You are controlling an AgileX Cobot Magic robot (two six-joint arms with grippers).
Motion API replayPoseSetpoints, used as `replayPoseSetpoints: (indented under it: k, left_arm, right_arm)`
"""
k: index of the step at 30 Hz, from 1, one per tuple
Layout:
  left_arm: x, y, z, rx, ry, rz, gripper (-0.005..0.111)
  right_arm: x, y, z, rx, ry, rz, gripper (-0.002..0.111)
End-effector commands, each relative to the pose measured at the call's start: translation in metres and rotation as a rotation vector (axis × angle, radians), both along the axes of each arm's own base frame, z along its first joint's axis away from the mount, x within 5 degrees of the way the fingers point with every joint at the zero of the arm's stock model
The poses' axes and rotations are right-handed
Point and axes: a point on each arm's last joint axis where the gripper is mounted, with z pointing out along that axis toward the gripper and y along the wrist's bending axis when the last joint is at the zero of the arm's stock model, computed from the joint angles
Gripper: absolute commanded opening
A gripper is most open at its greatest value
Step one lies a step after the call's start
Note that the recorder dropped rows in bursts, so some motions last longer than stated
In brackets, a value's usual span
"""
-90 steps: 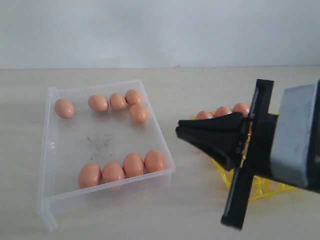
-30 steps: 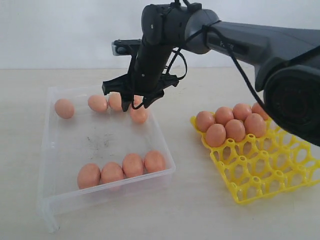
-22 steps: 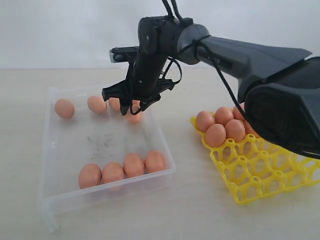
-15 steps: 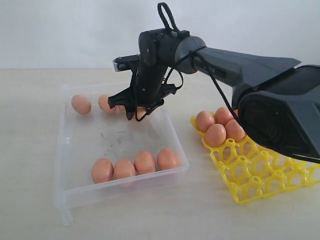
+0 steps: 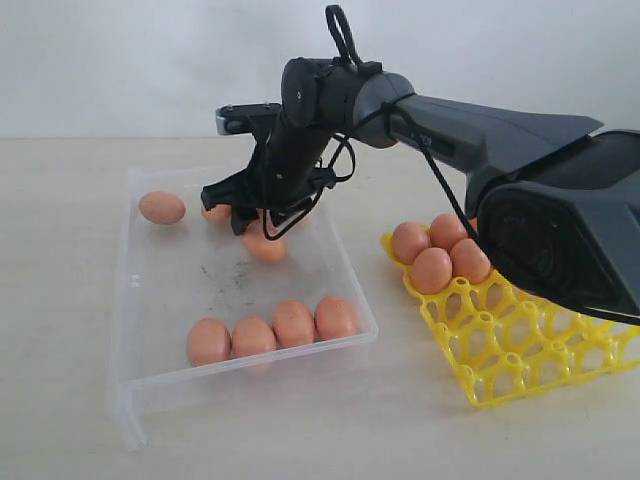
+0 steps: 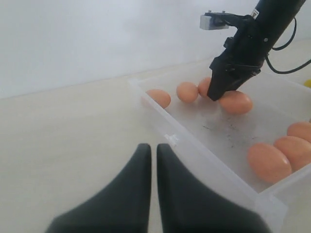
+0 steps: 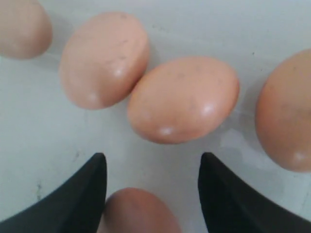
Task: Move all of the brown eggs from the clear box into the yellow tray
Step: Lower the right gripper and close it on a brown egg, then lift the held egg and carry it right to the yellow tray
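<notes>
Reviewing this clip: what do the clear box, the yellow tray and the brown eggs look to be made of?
Clear box: transparent rigid plastic, glossy; the table shows through its walls.
Yellow tray: opaque moulded plastic, going by its uniform bright colour and thin lattice.
Brown eggs: smooth, slightly shiny shells with small highlights; real or imitation cannot be told.

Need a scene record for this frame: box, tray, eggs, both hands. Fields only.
clear box: left of tray
yellow tray: near cells empty
box eggs: four in front row, more at back, some hidden behind the right hand
tray eggs: at least four visible, far corner
right hand: open, down among back eggs, one egg between its fingers
left hand: shut, outside box, holds nothing
</notes>
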Motion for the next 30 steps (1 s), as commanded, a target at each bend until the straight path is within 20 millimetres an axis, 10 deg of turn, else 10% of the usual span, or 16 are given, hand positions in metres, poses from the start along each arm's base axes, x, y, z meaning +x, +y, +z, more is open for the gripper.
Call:
replayPoseSetpoints:
  k: [1,13,17,30]
  left_arm:
    - [0.000,0.000,-0.001,0.002,-0.002,-0.005,0.004]
    - [0.000,0.000,-0.001,0.002,-0.002,-0.005,0.004]
    - [0.000,0.000,-0.001,0.002,-0.002,-0.005,0.004]
    - [0.000,0.000,-0.001,0.002,-0.002,-0.005,0.004]
  right_arm:
    - [-0.004,-0.005,0.000,-0.055,0.023,0.098,0.050]
    - [-0.010,-0.008,0.005,-0.122,-0.005,0.284,0.049]
    - [-0.010,-0.007,0.006,-0.122,-0.020,0.313,0.001]
    - [-0.018,0.059,0.006,0.149,-0.479,0.174,0.000]
